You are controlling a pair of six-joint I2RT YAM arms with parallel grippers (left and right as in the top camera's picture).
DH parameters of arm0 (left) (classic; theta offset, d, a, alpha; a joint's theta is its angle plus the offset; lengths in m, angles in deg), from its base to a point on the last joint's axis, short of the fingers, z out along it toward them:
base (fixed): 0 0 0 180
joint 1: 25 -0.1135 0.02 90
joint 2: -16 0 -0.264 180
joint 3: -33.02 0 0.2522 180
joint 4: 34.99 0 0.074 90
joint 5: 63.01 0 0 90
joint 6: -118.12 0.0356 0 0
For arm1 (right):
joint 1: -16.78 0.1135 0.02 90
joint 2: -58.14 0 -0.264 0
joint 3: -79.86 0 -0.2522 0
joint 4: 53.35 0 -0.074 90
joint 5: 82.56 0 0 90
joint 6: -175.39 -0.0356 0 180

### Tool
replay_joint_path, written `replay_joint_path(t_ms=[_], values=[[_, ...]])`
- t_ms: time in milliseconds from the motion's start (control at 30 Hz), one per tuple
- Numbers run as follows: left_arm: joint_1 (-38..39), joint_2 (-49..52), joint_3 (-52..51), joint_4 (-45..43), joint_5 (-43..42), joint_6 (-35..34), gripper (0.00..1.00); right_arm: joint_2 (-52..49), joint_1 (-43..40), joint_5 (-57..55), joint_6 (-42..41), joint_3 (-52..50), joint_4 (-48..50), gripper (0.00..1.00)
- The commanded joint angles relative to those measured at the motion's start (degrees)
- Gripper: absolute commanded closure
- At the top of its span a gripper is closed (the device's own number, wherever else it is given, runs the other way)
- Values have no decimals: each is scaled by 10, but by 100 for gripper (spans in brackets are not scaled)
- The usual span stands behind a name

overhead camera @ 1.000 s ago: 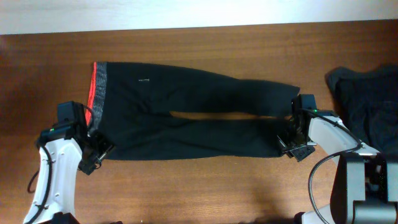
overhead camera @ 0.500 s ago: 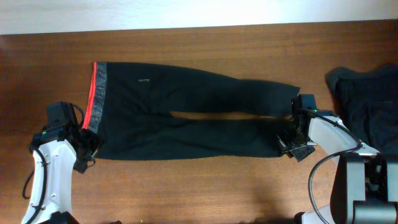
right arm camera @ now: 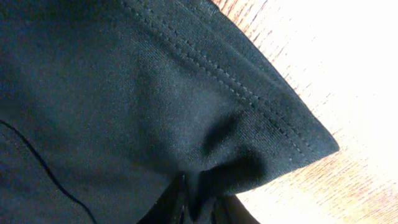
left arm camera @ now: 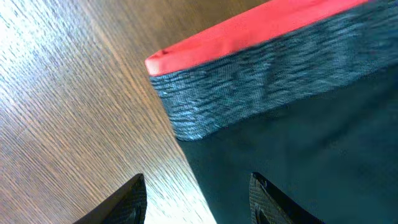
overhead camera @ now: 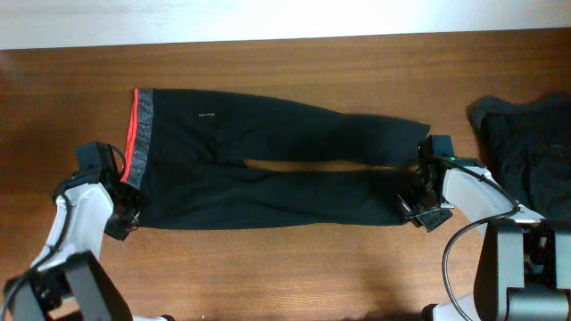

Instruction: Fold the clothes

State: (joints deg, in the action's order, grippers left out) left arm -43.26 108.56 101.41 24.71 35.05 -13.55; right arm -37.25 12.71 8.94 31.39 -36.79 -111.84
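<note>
Trousers lie flat across the middle of the worktop. The waistband is on the left and both legs run right, with a sliver of wood showing between them.

From overhead you only get that the left jaws sit at the lower waistband corner and the right jaws at the cuff of the near leg. Can't tell any grip from up there.

The wrist views sort it out. Left jaws are apart, one finger over bare wood and the other over the black cloth, fabric edge between them. The grey band with its red trim is just ahead. Right jaws are clamped on the cuff, cloth bunched up where they pinch.

Over at the right edge there's a dark rumpled heap, apart from the trousers, with the right arm between the two.
</note>
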Motion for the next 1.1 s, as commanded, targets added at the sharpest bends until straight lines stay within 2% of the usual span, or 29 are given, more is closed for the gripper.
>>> replay_joint_path(t_ms=[0,67,100,433,1067], values=[[-4,21,-4,-7,23,-12,46,4,-2,-9,-3,-13,2,81],[-7,29,-4,-19,24,-12,36,4,-2,-9,-3,-13,2,81],[-10,33,-4,-24,22,-12,36,4,-2,-9,-3,-13,2,81],[-27,39,-4,-36,19,-26,36,4,-2,-9,-3,-13,6,81],[-27,42,-45,-115,19,-27,37,4,-2,-11,12,-13,7,81]])
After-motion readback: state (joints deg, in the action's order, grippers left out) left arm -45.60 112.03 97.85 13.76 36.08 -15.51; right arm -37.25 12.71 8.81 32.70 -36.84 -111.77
